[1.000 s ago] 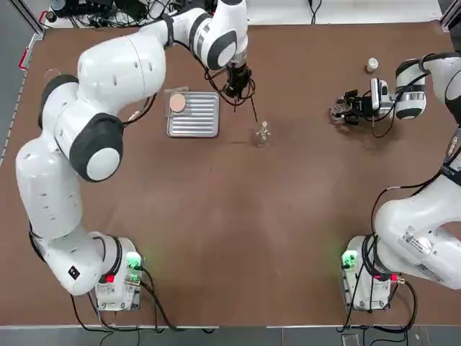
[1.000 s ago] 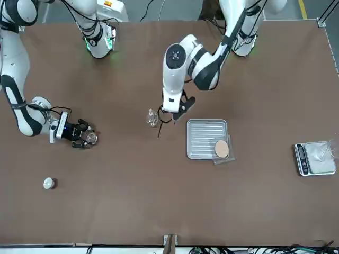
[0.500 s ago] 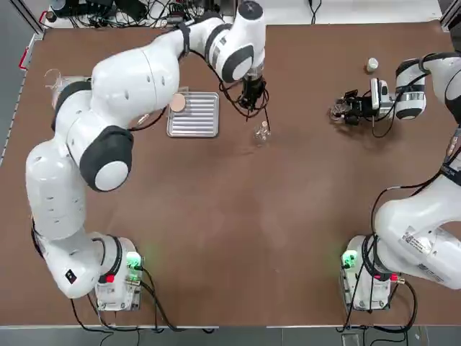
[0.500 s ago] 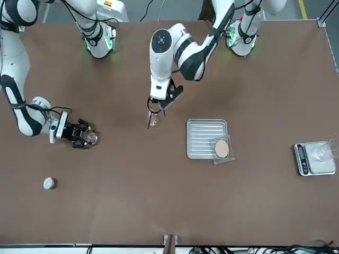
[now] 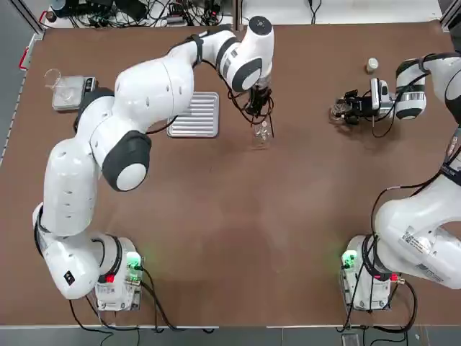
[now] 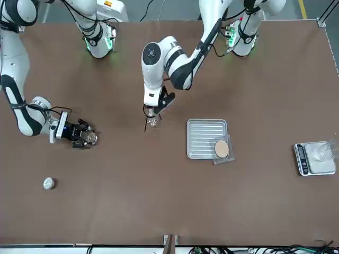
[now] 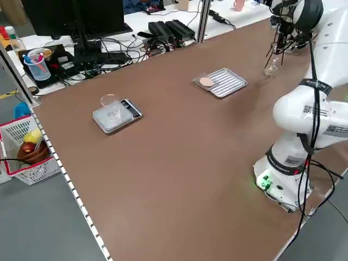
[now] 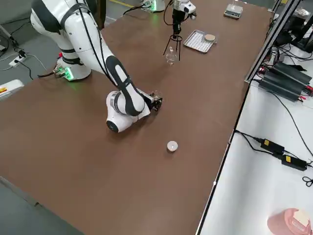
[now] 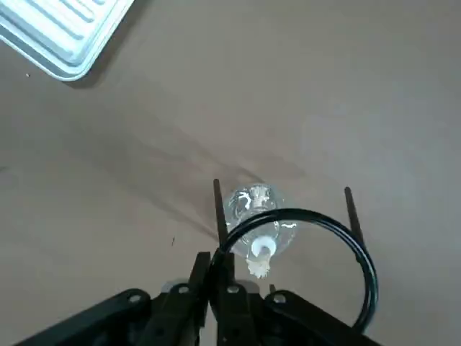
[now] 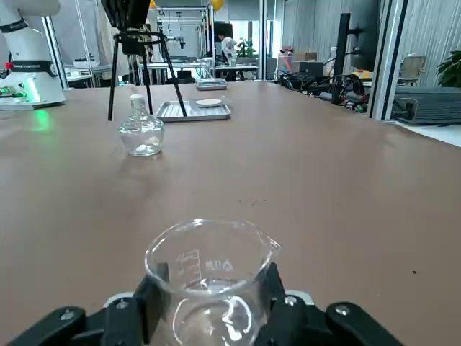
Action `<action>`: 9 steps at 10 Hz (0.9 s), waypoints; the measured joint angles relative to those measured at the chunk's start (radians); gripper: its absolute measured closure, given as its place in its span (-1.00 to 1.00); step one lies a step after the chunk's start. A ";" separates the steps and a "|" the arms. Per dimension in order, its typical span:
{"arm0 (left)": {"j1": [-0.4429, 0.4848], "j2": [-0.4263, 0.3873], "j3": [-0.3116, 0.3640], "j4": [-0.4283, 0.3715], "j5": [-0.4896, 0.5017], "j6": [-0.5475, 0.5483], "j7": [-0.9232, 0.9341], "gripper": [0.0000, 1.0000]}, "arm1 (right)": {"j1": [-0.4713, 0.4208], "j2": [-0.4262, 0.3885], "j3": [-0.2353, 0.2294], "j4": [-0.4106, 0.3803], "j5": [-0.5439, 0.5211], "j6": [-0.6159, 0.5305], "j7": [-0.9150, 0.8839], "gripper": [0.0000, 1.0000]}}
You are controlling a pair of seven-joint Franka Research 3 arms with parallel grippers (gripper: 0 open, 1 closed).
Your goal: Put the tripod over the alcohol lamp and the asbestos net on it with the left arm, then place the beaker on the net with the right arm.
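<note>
Left gripper [image 9: 215, 265]: above the tabletop's far half, a little right of its middle, jaws pinching the ring of the tripod [image 9: 371, 279]. Change noted: over the last 1 second the arm has swung the stand rightward, away from the ribbed tray [image 6: 206, 138], to the alcohol lamp [image 9: 252, 198], which now shows partly through the ring in the left wrist view. Meaning for the task: step 1, setting the stand over the lamp, appears to be in its final alignment; the lamp lies toward one side of the ring, so a small shift seems due before lowering. Risk: a leg could catch the glass and tip it. Alcohol lamp: 1 item, upright on the tabletop, unchanged in place. Asbestos net [image 6: 221, 149]: 1 item, pale mesh with a round disc, lying at the tray's far left corner and jutting past its rim; likely the left arm's next load once the stand is released. Right gripper [image 10: 214, 281]: unmoved, near the tabletop's right edge in the far half, jaws closed about the beaker [image 10: 210, 252], 1 item, clear glass, best kept waiting until the net is laid. Also listed: 1 white cap [image 5: 372, 65], toward the tabletop's far right corner; 1 scale [image 7: 115, 116], near its far left corner.
</note>
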 joint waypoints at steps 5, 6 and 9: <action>-0.016 0.029 0.009 0.001 0.000 0.012 0.000 0.84 | 0.000 0.000 0.000 0.000 0.000 0.000 0.000 -0.16; -0.021 0.030 0.010 0.001 0.000 0.015 0.000 0.84 | 0.000 0.000 0.000 0.000 0.000 0.000 0.000 -0.16; -0.029 0.046 0.011 0.001 0.000 0.021 0.000 0.84 | 0.000 0.000 0.000 0.000 0.000 0.000 0.001 -0.16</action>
